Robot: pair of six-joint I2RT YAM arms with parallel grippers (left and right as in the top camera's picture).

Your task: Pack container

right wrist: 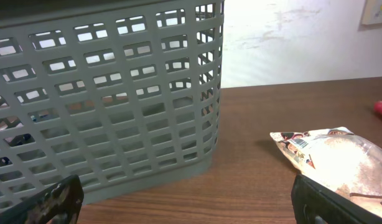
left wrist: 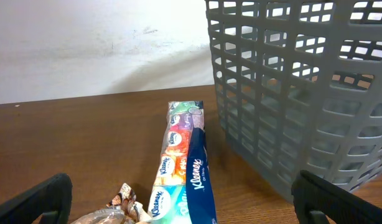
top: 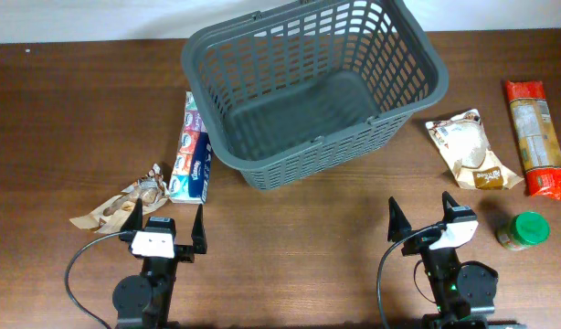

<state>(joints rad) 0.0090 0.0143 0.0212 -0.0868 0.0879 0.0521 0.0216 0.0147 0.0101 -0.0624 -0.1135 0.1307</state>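
Quick count of what's on the brown wooden counter (top: 61,110): one big dark grey plastic shopping basket (top: 326,155) with lattice sides, one long multi-pack of Kleenex tissues (top: 191,151), one crinkly brown snack packet (top: 121,206), one clear bag (top: 471,151) of pale food with a brown label, one long red pasta packet (top: 536,137) and one small jar (top: 524,231) with a green lid. So six items, one of each. From overhead the basket sits upright at the far middle of the counter, at roughly 1 o'clock from the left end effector (top: 167,208) and 11 o'clock from the right end effector (top: 419,201), well apart from both. Both end effectors have their fingers spread wide apart. The tissues lie along the basket's 9 o'clock side, can't tell if touching. The snack packet is near the left end effector at its 10 o'clock. The left wrist view has the basket (left wrist: 290,93) on the right and the tissues (left wrist: 181,155) beside it. The right wrist view has the basket (right wrist: 104,93) left, the bag (right wrist: 340,158) right.
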